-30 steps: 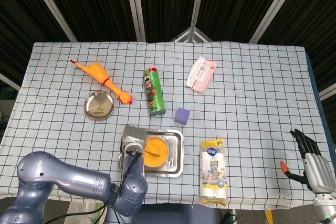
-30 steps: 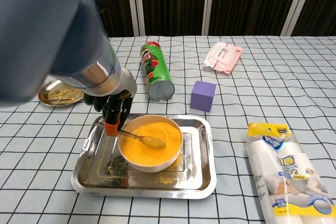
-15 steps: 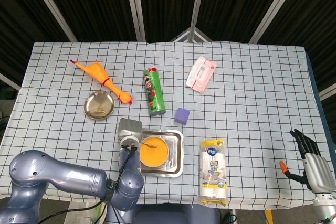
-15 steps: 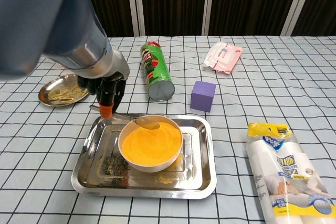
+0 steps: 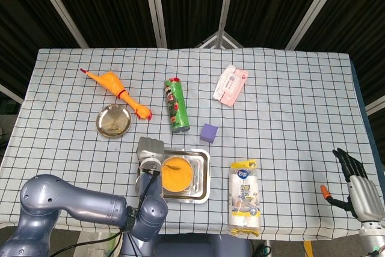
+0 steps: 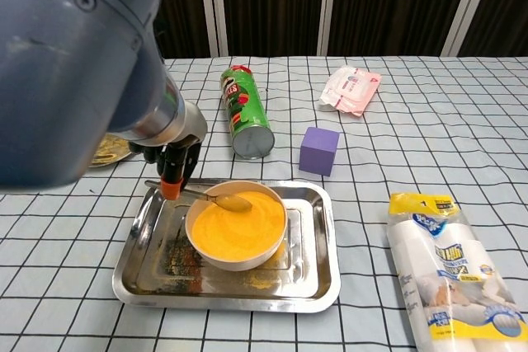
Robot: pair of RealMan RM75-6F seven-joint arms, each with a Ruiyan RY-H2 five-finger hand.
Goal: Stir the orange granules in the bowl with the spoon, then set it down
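A white bowl (image 6: 237, 228) of orange granules (image 5: 177, 177) stands in a steel tray (image 6: 313, 286). My left hand (image 6: 169, 162) grips the handle of a metal spoon (image 6: 216, 199) at the bowl's left. The spoon's tip lies on the granules near the far rim of the bowl. In the head view the left hand (image 5: 149, 156) sits at the tray's (image 5: 205, 195) left end, and the spoon (image 5: 171, 168) reaches over the bowl. My right hand (image 5: 357, 183) hangs off the table's right edge with fingers apart, holding nothing.
A green chip can (image 6: 246, 111), a purple cube (image 6: 319, 151) and a pink packet (image 6: 351, 89) lie beyond the tray. A pack of paper rolls lies to its right. A small steel plate (image 5: 113, 120) and a rubber chicken (image 5: 118, 93) are at the far left.
The spoon has moved from the middle of the granules to the far rim, lifted slightly, then settled back a little. My left hand shifted with it. The right hand is still.
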